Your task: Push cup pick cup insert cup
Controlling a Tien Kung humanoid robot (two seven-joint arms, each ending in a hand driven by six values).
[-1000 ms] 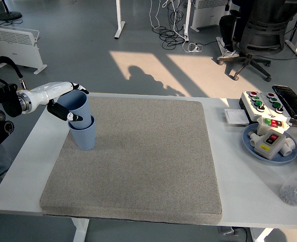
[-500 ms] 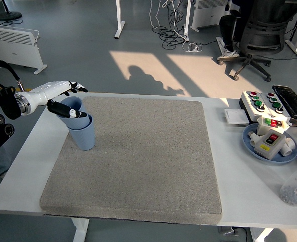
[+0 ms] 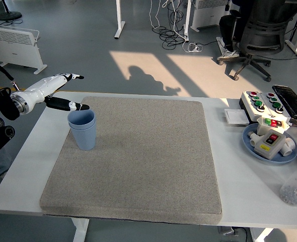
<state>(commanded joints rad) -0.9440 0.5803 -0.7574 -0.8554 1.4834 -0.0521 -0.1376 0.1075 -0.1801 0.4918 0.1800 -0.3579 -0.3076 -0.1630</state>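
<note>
Two blue cups [image 3: 82, 129] stand nested, one inside the other, upright on the left part of the grey mat [image 3: 138, 161]. My left hand [image 3: 70, 92] is white and hovers just above and behind the cups, fingers spread, holding nothing. Its thumb [image 3: 75, 107] points right, just over the cup rim. My right arm is out of view.
A blue plate [image 3: 270, 143] with a switch box, a button box [image 3: 263, 104], a white pad [image 3: 236, 116] and a clear bottle [image 3: 296, 185] stand on the white table's right side. An office chair [image 3: 259, 30] stands on the floor beyond.
The upper cup has dropped fully into the lower one. My left hand has let go of it, opened, and lifted up and back to the left.
</note>
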